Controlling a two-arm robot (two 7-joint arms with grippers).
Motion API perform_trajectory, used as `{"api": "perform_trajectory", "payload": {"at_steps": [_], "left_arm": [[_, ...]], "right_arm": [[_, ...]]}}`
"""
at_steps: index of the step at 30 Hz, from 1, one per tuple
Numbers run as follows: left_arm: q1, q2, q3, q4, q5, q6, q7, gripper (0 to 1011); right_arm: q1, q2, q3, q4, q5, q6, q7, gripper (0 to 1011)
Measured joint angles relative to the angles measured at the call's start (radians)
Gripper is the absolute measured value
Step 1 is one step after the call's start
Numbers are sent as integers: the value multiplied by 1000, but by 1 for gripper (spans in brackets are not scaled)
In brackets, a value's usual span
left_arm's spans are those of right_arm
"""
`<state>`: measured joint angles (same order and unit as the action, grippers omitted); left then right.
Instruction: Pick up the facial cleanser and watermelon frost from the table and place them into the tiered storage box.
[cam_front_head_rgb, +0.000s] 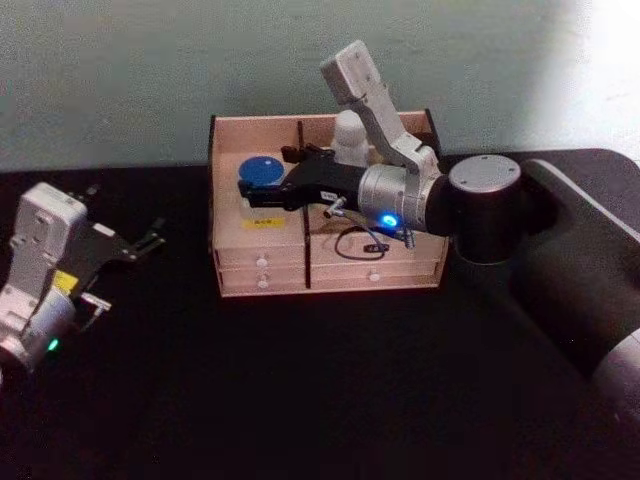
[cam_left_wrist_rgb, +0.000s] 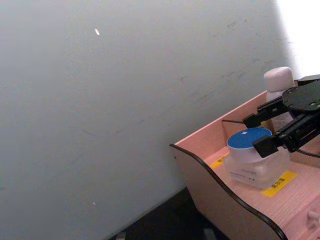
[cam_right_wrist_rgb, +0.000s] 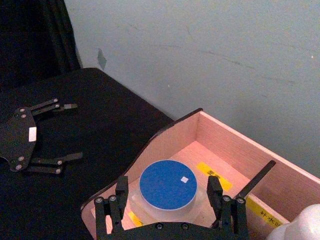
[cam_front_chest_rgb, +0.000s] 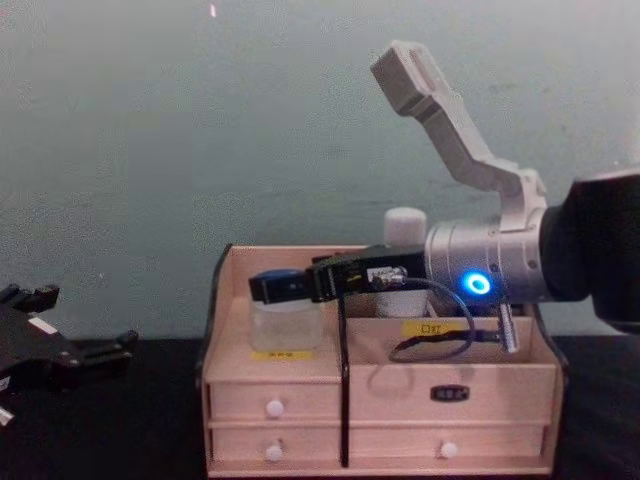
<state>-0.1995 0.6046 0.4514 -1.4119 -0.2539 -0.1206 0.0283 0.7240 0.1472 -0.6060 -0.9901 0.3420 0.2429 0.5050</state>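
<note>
Right gripper (cam_right_wrist_rgb: 170, 197) was over the tiered storage box (cam_front_head_rgb: 262, 275), fingers apart, straddling a clear jar with a blue lid (cam_right_wrist_rgb: 167, 184); contact between the pads and the jar couldn't be judged. Jar stood upright, axis vertical, lid up, in the box's left compartment between the fingertips. White bottle (cam_front_head_rgb: 349, 133) stood upright in the rear compartment behind the fingers. Left gripper (cam_front_head_rgb: 140, 243) was held open above the table, well clear.

The white bottle (cam_front_head_rgb: 350, 135) is half hidden behind the right arm; the yellow labels' (cam_right_wrist_rgb: 215, 175) print is illegible.
</note>
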Motion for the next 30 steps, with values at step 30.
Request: {"api": "perform_trajectory", "payload": {"at_steps": [30], "left_arm": [[0,0,0,0,0,0,0,1001]], "right_arm": [[-271,135,249,-422,12,-185,-256,1003]]}}
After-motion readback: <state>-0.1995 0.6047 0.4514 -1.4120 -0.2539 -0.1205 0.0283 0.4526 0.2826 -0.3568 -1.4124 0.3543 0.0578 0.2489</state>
